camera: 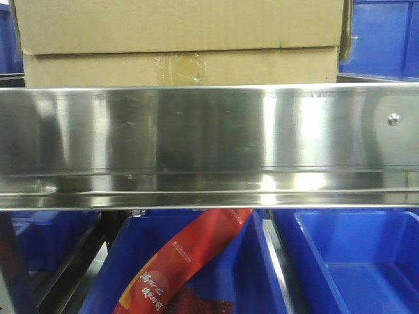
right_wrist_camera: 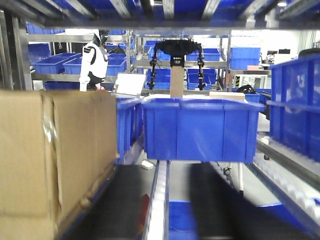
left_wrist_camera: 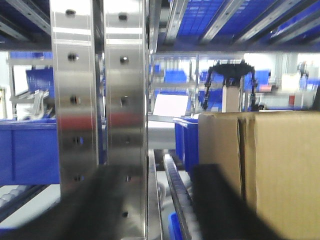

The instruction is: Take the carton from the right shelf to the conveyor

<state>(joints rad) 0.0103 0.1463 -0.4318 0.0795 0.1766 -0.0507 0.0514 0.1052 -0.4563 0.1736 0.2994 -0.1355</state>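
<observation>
The shiny brushed stainless-steel shelf [camera: 196, 131] fills the front view with its broad reflective rail. The large plain brown corrugated cardboard carton [camera: 177, 26] sits on the level above that rail, not yet lifted. From the left claw [left_wrist_camera: 165, 200] the carton stands close on its right, with a steel upright of the shelf ahead and to its left. From the right claw [right_wrist_camera: 165, 200] the same carton stands close on its left, and a deep blue plastic bin [right_wrist_camera: 200, 130] sits straight ahead, further off. The two claws therefore appear to flank the carton, one at each side wall. Each claw shows as two dark blurred fingers set wide apart with nothing between them, so both are spread and empty. The step in hand, as I judge it, is to close in on the carton from both sides. A box this broad will not fit inside one claw, so it probably calls for both arms pressing inward at matching height. They should press low enough on the side walls to stay off the flap seam with its crinkled clear tape [camera: 177, 69]. The carton then has to rise clear of the rail before it is drawn out. Roller conveyor tracks are in view from both claws.
</observation>
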